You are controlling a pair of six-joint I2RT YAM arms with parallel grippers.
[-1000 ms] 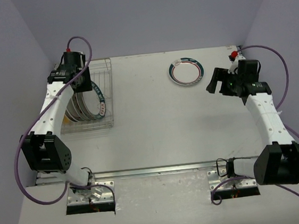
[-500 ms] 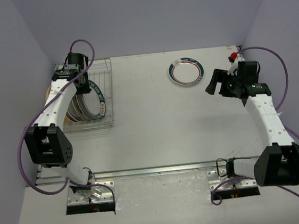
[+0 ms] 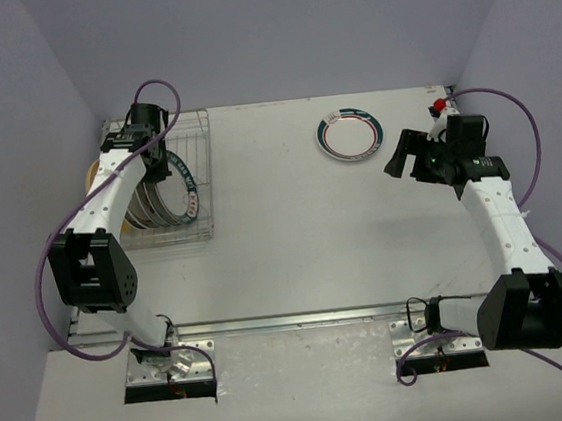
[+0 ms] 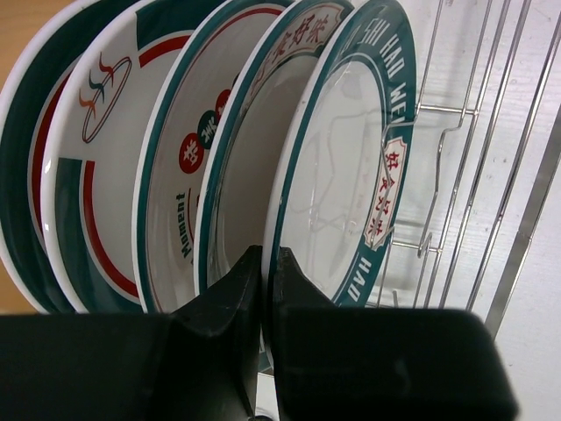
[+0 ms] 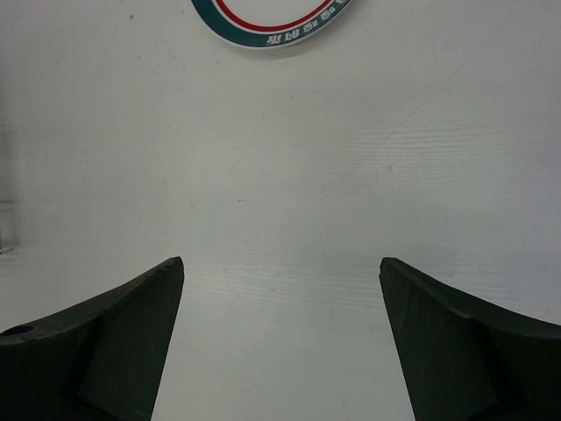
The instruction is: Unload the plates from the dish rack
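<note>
Two fingers of my left gripper (image 4: 266, 274) sit nearly together, pinched on the upper rim of the end plate (image 4: 351, 175), which stands upright in the dish rack (image 4: 491, 132). Four more plates (image 4: 166, 167) stand packed beside it. My right gripper (image 5: 280, 342) hangs spread wide over the table (image 5: 280, 193), with a lone plate (image 5: 272, 22) lying flat beyond it.

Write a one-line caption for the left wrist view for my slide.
Left claw pinching the rim of the end plate standing upright in the wire dish rack.
</note>
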